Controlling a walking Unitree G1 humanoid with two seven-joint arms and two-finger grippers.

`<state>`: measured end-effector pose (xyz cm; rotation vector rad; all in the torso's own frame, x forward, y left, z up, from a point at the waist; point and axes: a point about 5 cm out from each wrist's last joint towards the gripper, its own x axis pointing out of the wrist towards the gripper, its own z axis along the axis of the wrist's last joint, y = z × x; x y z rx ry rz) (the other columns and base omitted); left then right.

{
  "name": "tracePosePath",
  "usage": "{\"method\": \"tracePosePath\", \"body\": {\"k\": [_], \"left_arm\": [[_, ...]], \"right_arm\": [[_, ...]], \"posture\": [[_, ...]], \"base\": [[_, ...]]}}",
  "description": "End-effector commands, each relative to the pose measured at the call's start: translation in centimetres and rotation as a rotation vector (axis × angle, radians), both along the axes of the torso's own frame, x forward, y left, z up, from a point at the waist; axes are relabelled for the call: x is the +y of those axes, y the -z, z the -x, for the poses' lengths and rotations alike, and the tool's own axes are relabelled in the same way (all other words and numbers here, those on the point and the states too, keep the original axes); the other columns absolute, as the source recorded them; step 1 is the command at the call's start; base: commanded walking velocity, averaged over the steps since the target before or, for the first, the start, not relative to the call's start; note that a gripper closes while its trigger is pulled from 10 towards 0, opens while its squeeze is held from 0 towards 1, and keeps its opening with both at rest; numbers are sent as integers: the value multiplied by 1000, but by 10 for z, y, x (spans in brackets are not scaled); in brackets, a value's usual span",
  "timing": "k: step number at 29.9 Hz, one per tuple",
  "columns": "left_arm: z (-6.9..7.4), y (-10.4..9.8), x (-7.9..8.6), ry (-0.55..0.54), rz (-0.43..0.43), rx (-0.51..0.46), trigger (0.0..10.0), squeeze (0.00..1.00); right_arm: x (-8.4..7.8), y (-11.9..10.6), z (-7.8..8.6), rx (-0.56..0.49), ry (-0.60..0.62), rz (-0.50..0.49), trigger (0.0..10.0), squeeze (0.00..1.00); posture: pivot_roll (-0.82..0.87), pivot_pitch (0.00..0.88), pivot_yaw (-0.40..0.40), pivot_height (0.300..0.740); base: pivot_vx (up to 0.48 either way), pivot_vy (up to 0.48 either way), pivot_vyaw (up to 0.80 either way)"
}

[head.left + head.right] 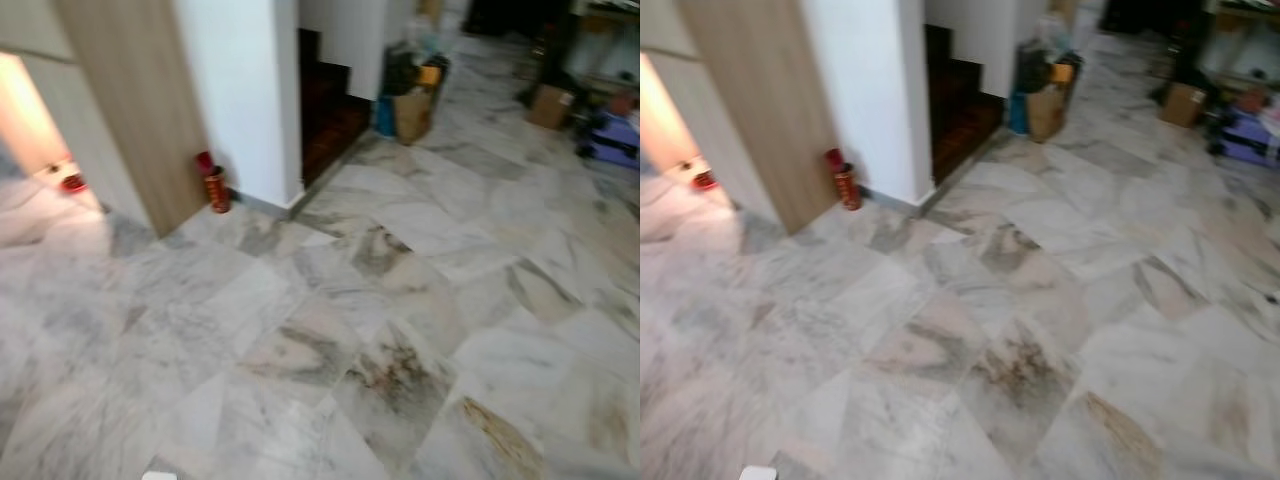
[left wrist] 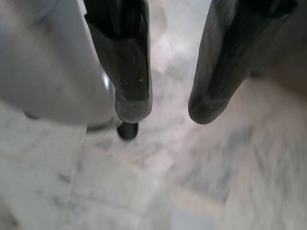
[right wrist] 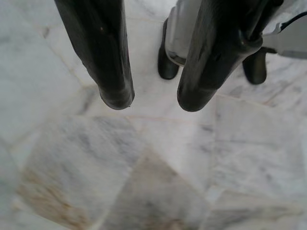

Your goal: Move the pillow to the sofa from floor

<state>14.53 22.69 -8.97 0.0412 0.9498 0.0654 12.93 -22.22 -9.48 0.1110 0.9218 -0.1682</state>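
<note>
Right under me it's just marble floor [image 1: 380,330], grey-veined tiles running off to the far right. Both arms hang idle: left gripper [image 2: 165,108] and right gripper [image 3: 148,98] fingers spread, holding nothing. I can't spot a pillow or sofa, so I'd say nothing's done yet. Far left: a wood panel [image 1: 140,100], a red canister [image 1: 215,185]; top middle: dark stairs [image 1: 325,105].

Floor [image 1: 420,230]: pale grey-white marble tiles, dark-veined, with brownish patches.
Lay: tiles set diagonally, stretching from near left to far right.
</note>
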Motion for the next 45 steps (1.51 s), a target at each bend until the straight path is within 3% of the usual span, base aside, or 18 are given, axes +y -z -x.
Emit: {"method": "tracePosePath", "body": {"k": [1,5,11,25,30,45], "left_arm": [[10,4,2,-62,15,31,10000,0],[12,4,4,-102,28,33,10000,0],[9,3,6,-74,18,25,10000,0],[2,0,7,-87,24,13,10000,0],[3,0,10,-138,23,22,10000,0],[8,2,11,-97,12,45,10000,0]], "right_arm": [[6,4,8,36,-11,-17,10000,0],[11,7,13,54,-20,-39,10000,0],[17,9,17,62,-20,-53,10000,0],[28,9,11,51,-34,-66,10000,0],[32,8,6,39,-47,-70,10000,0],[33,4,-7,18,-72,-69,10000,0]], "posture": [[24,31,2,740],[24,31,3,740],[18,64,9,740],[22,92,15,740],[26,97,19,740],[45,102,15,740]], "base": [[0,0,800],[0,0,800],[0,0,800],[0,0,800],[0,0,800],[0,0,800]]}}
